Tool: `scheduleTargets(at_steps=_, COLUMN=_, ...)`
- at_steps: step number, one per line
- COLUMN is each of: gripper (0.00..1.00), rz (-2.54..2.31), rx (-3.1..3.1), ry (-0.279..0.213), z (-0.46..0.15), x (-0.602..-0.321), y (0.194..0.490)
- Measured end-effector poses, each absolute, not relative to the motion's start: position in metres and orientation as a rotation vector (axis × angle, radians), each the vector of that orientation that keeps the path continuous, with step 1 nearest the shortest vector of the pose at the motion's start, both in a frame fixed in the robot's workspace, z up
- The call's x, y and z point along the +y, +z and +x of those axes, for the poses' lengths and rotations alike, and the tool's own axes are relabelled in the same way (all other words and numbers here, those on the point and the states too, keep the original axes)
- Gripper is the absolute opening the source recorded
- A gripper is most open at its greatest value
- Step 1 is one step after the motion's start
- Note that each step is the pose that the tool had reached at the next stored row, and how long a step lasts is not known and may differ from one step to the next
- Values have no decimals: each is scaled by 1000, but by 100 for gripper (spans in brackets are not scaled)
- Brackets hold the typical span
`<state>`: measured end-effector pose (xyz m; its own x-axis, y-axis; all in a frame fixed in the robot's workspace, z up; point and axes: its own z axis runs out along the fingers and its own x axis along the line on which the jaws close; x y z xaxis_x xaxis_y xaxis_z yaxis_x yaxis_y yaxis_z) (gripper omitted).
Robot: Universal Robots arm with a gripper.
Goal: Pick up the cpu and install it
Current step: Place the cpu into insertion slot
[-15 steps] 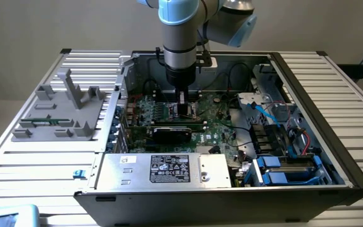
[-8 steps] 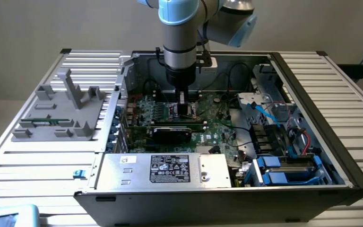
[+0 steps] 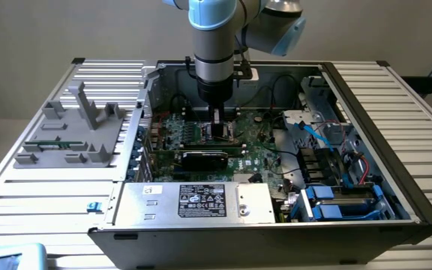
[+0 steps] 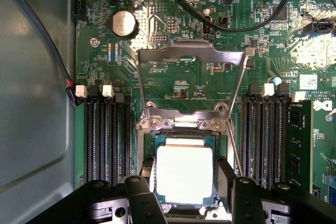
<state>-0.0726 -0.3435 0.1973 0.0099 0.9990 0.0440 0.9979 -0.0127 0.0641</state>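
Note:
The cpu (image 4: 185,174), a square chip with a shiny silver top and a thin green rim, lies level within the dark socket (image 4: 181,128) on the green motherboard (image 4: 157,82). My gripper (image 4: 186,167) straddles it, one black finger against each of two opposite edges, shut on the chip. The socket's metal load frame (image 4: 191,53) is swung up and open beyond the chip. In the exterior view the arm reaches straight down into the open computer case, with the gripper (image 3: 217,128) low over the board's middle.
Rows of black memory slots (image 4: 107,135) flank the socket, one stick (image 4: 299,145) seated. Black cables (image 4: 210,17) arc over the board near a coin battery (image 4: 124,23). A black expansion card (image 3: 212,154), power supply (image 3: 193,201) and grey fixture (image 3: 73,132) lie nearby.

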Motion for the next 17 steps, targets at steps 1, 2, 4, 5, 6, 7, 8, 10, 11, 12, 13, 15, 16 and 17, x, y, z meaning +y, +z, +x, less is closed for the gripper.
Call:
scheduleTargets(at_steps=1, gripper=55, rz=2222, rx=2197, ry=120, z=-73, x=-343, y=197)
scheduleTargets(at_steps=2, gripper=55, rz=2222, rx=2197, ry=119, z=-73, x=-343, y=197)
scheduleTargets(at_steps=4, gripper=55, rz=2222, rx=2197, ry=120, z=-72, x=-343, y=197)
scheduleTargets(at_steps=5, gripper=55, rz=2222, rx=2197, ry=120, z=-72, x=-343, y=197)
scheduleTargets(at_steps=6, gripper=55, rz=2222, rx=2197, ry=120, z=-72, x=-343, y=197)
scheduleTargets(at_steps=7, gripper=55, rz=2222, rx=2197, ry=119, z=-72, x=-344, y=197)
scheduleTargets(at_steps=8, gripper=55, rz=2222, rx=2197, ry=119, z=-72, x=-344, y=197)
scheduleTargets(at_steps=10, gripper=55, rz=2221, rx=2198, ry=119, z=-72, x=-343, y=197)
scheduleTargets(at_steps=11, gripper=55, rz=2220, rx=2199, ry=119, z=-72, x=-343, y=197)
scheduleTargets(at_steps=12, gripper=55, rz=2220, rx=2199, ry=119, z=-72, x=-343, y=197)
scheduleTargets(at_steps=13, gripper=55, rz=2219, rx=2200, ry=120, z=-72, x=-343, y=197)
scheduleTargets(at_steps=15, gripper=55, rz=2218, rx=2201, ry=120, z=-72, x=-343, y=197)
scheduleTargets(at_steps=16, gripper=55, rz=2218, rx=2202, ry=120, z=-72, x=-343, y=197)
scheduleTargets(at_steps=17, gripper=55, rz=2217, rx=2202, ry=120, z=-72, x=-343, y=197)
